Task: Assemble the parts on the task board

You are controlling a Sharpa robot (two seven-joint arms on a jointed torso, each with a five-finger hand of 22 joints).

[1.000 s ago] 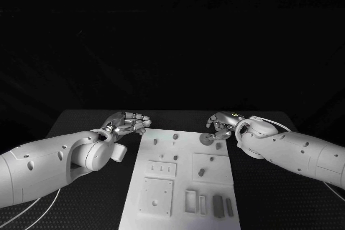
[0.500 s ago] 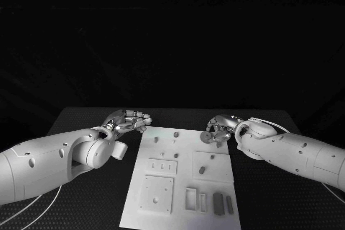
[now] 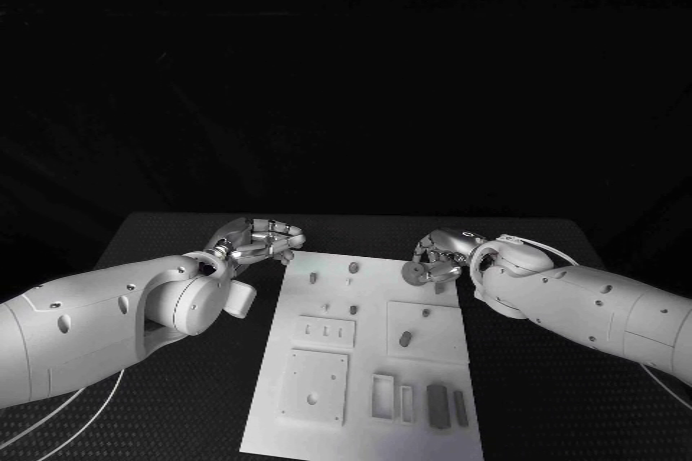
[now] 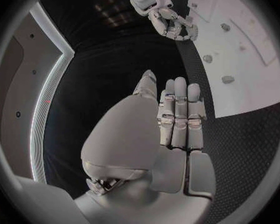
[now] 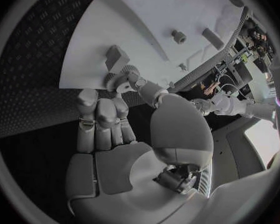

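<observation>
While the silver right hand (image 3: 440, 254) reaches around a small grey toothed gear (image 5: 118, 77) on the far right corner of the flat white task board (image 3: 361, 381), mid-frame, small grey parts (image 3: 437, 409) lie on the board's lower right. The silver left hand (image 3: 257, 243) waits at the board's upper left, off its edge, fingers straight and side by side, holding nothing.

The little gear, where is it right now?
The gear is at the right hand's fingertips, not yet gripped, at the far right corner of the task board in the head view, near a small upright peg.
</observation>
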